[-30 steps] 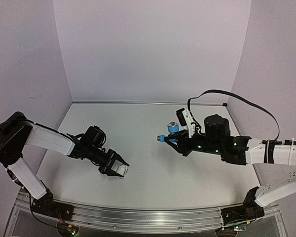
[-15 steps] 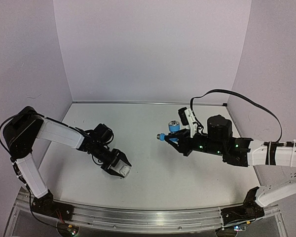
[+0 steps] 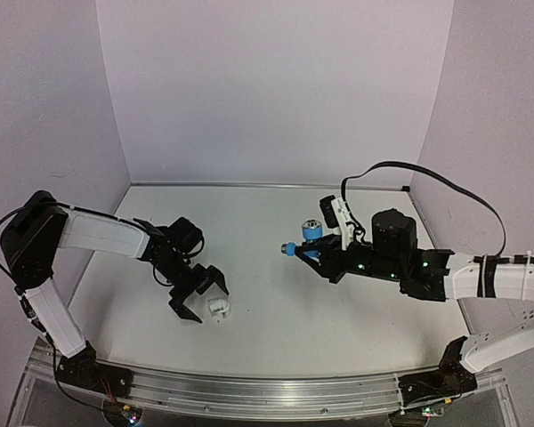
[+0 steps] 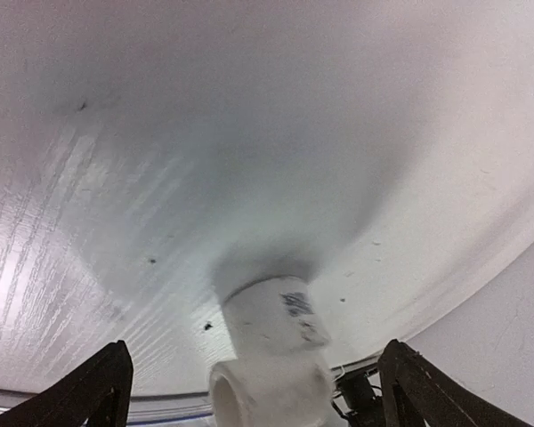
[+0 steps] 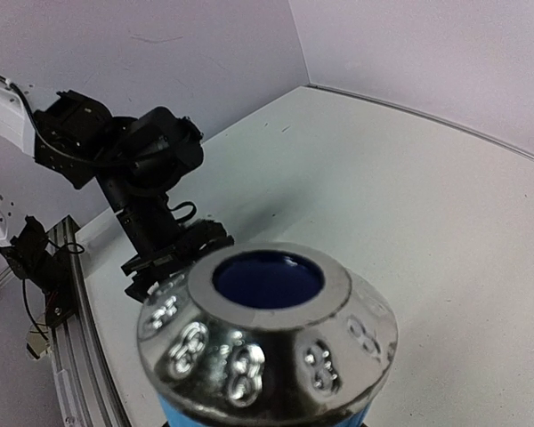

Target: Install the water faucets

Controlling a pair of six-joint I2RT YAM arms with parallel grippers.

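The white plastic fitting lies on the table between the spread fingers of my left gripper, which stands open around it without gripping it. In the left wrist view the fitting fills the gap between the two dark fingertips, clear of both. My right gripper hovers right of centre, shut on the light-blue water faucet, whose spout points left. In the right wrist view the faucet's chrome collar with its blue bore hides the fingers.
White walls close in the table on the left, back and right. An aluminium rail runs along the near edge. A black cable loops above the right arm. The left arm shows beyond the faucet.
My left gripper has opened wide and let go of the white fitting, which now rests on the table between its jaws. The right arm has barely moved.
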